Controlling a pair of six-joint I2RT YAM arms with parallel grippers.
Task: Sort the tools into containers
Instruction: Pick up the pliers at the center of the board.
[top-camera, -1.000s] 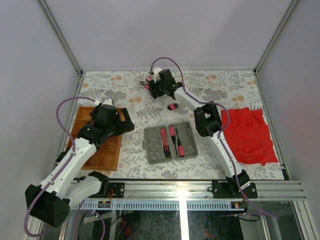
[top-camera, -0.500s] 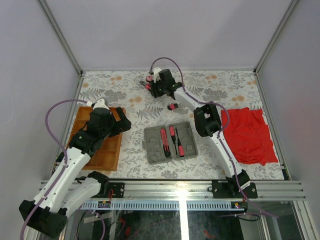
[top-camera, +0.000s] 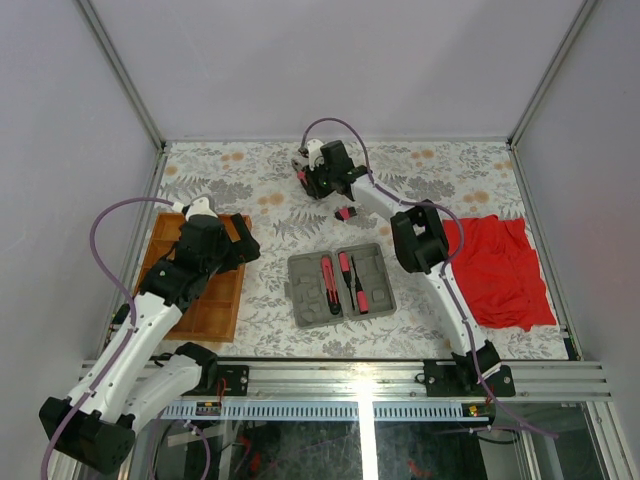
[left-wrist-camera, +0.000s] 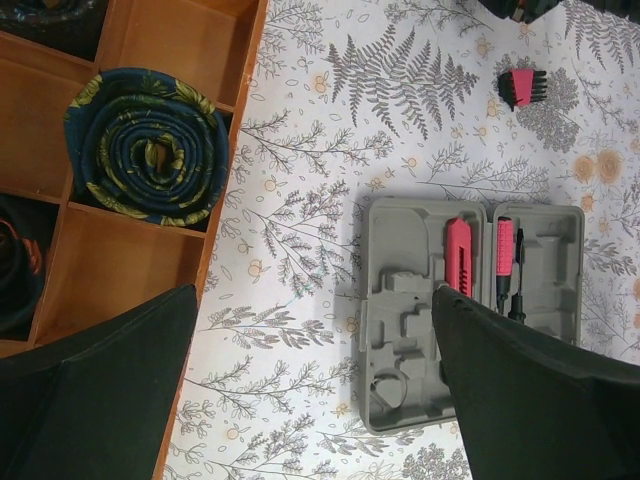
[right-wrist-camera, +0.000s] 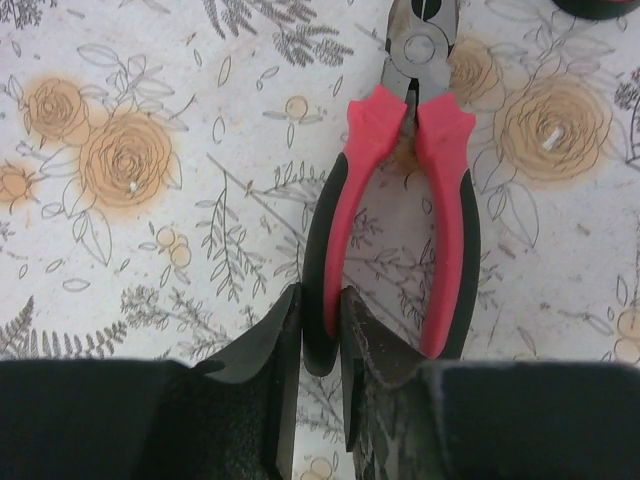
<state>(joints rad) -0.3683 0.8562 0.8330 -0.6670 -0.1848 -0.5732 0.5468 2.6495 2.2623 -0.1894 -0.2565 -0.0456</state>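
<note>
Currently: right gripper (right-wrist-camera: 320, 312) narrowed onto one handle of pliers (right-wrist-camera: 395, 200), fingers snug either side; single-handle pinch suits lift. Pliers flat near table's far edge, not yet in grey case (left-wrist-camera: 400, 300). Left gripper (left-wrist-camera: 315, 300) wide open, empty, parked over wooden tray (left-wrist-camera: 110, 270) edge, out of way.

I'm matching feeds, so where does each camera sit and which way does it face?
Top: above and behind the bases, looking down on the table; left arm and right arm show.
Left wrist: above tray and case, looking down; open left gripper shows.
Right wrist: low over pliers, facing down; right gripper pinches one handle.
Top and left wrist share tray and case.
</note>
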